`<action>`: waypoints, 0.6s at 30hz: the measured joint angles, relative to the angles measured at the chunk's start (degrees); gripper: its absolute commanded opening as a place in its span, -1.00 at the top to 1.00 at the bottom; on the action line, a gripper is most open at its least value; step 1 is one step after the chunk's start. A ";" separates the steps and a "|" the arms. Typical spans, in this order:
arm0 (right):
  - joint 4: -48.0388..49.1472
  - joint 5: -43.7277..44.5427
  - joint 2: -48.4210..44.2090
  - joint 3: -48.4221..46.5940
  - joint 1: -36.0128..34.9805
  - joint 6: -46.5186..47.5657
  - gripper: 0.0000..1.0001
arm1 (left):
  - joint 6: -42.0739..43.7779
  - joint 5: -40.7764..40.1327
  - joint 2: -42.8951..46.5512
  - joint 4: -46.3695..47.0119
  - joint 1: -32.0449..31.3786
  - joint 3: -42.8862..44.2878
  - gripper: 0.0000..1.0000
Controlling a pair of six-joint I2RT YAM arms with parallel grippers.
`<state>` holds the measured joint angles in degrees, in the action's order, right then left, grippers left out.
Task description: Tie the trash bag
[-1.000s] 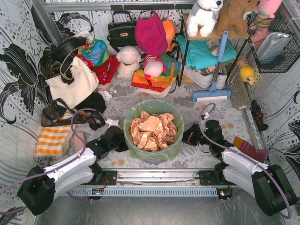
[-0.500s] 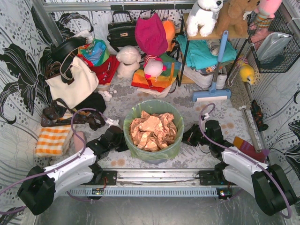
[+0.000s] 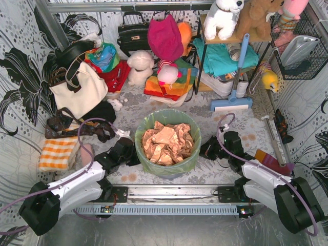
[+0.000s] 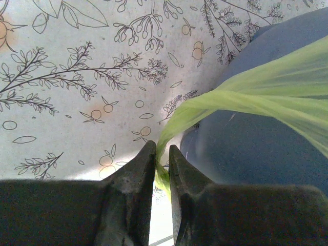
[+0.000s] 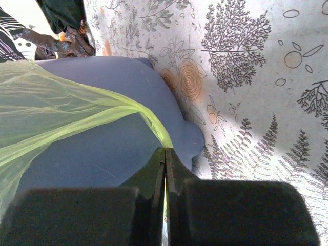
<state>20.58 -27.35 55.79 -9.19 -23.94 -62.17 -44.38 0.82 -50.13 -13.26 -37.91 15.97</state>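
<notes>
While lodged in the blue-grey round plastic bin (image 4: 256, 148) between the arms, treat the thin translucent lime-green plastic trash bag (image 3: 177, 166) as light, limp, slippery, tear-prone; grip only its twisted rim strands, one pinched in the narrow left gripper (image 4: 161, 154), one in the tight-shut right gripper (image 5: 165, 154).

**Patterned Cloth All Around**

Black-and-white floral fabric covers the walls (image 3: 20, 77). The counter (image 3: 251, 129) wears a pale botanical print with orange blotches. A metal-framed shelf (image 3: 231, 39) stands at the rear right, 1 wire basket (image 3: 287, 67) beside it.
</notes>
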 measured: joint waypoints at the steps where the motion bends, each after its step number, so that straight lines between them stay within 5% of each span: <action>1: 0.02 0.00 0.22 0.00 0.00 0.02 1.00 | 0.09 0.00 0.00 0.00 0.00 0.00 0.50; 7: 0.02 0.02 1.38 0.00 0.00 0.02 0.94 | 0.15 -0.02 0.13 -0.02 0.00 0.00 0.49; 10: 0.00 0.07 1.64 -0.02 0.00 0.04 0.48 | 0.15 -0.02 0.33 -0.02 0.00 0.00 0.49; 13: -0.02 0.17 1.64 -0.04 0.00 -0.11 0.23 | 0.15 -0.02 0.44 -0.02 0.00 0.00 0.49; 18: -0.04 0.17 1.64 -0.07 0.00 -0.20 0.24 | 0.15 -0.09 0.85 -0.02 0.00 0.00 0.49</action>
<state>20.53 -27.18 57.43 -9.26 -23.94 -62.37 -44.23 0.73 -49.28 -13.28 -37.91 15.97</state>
